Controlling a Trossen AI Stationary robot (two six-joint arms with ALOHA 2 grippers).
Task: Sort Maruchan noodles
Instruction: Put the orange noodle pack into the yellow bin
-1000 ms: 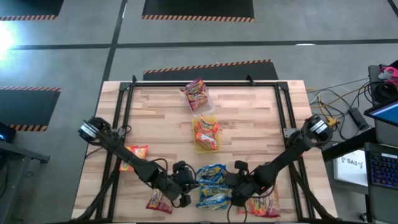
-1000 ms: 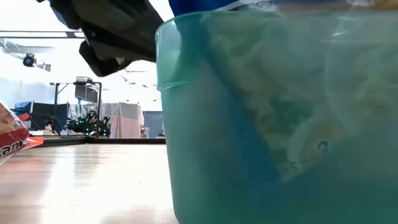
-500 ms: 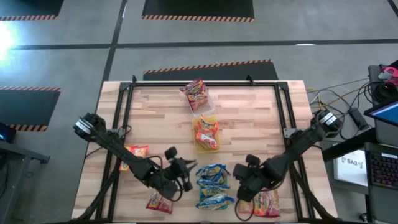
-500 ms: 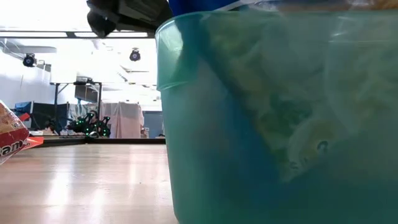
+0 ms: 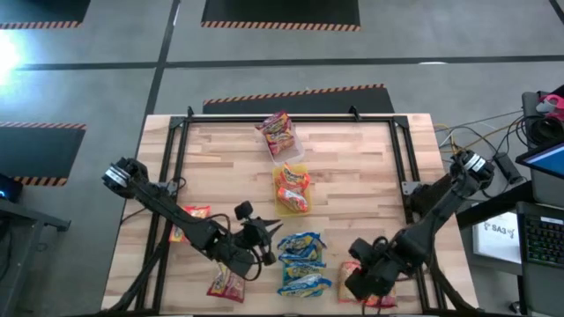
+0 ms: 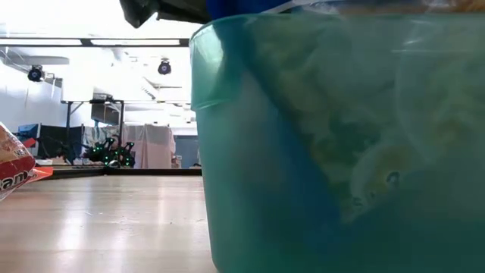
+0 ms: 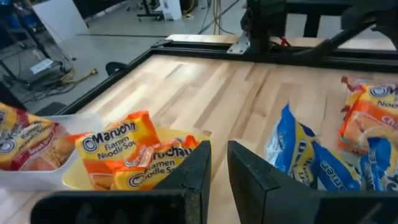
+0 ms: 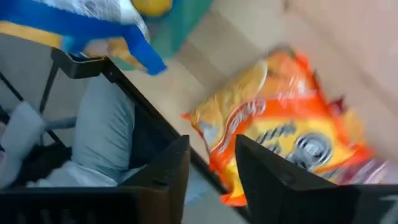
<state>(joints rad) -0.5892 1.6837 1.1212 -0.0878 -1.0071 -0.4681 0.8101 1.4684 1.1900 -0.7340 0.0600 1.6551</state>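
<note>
Both grippers empty: right gripper [image 8: 208, 180] slightly parted above orange packet [image 8: 292, 134].

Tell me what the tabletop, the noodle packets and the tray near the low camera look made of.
Tabletop: pale wood planks, visible grain, light sheen.
Noodle packets: glossy printed plastic film, crinkled.
Tray: translucent teal-green plastic, probably; contents show dimly through its wall.

An orange noodle packet [image 7: 118, 146] in the yellow tray [image 7: 74, 176] read "Maruchan Ramen Noodle Soup". The red packet [image 7: 28, 144] beside it read "Ramen Noodle Soup".
</note>
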